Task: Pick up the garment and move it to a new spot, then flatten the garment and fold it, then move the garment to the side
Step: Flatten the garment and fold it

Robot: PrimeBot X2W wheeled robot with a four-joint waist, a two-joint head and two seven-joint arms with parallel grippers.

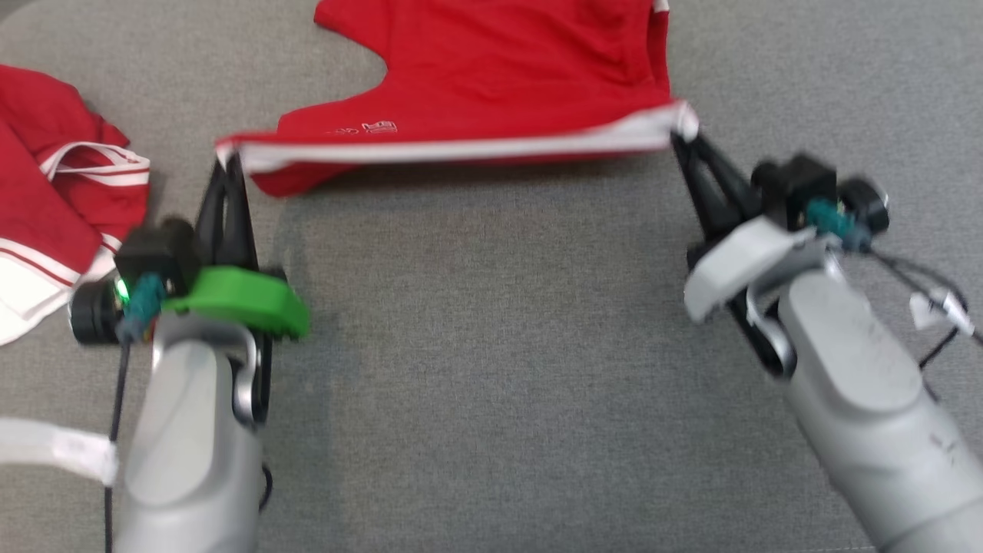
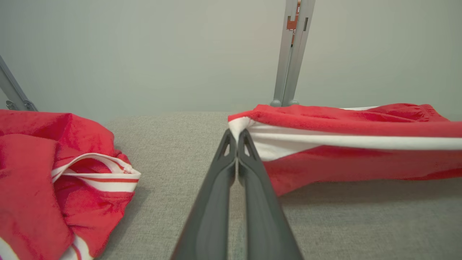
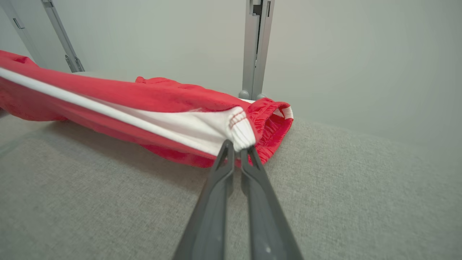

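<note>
In the upper part of the head view, my left gripper [image 1: 229, 159] and right gripper [image 1: 682, 137] are each clamped on a corner of the garment [image 1: 491, 69]. They hold its white-banded edge taut between them, I judge to spread it flat. The rest lies on the grey tabletop [image 1: 491, 369] at upper centre, and another red piece [image 1: 54, 177] sits at far left.

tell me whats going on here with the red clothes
The robot has a pair of red shorts pinched at two ends of its white-striped edge. The left gripper is shut on one end and the right gripper on the other. That edge is pulled taut between them, raised just off the grey fabric surface, while the rest trails away behind it. A second red garment lies crumpled to the left, untouched.
</note>
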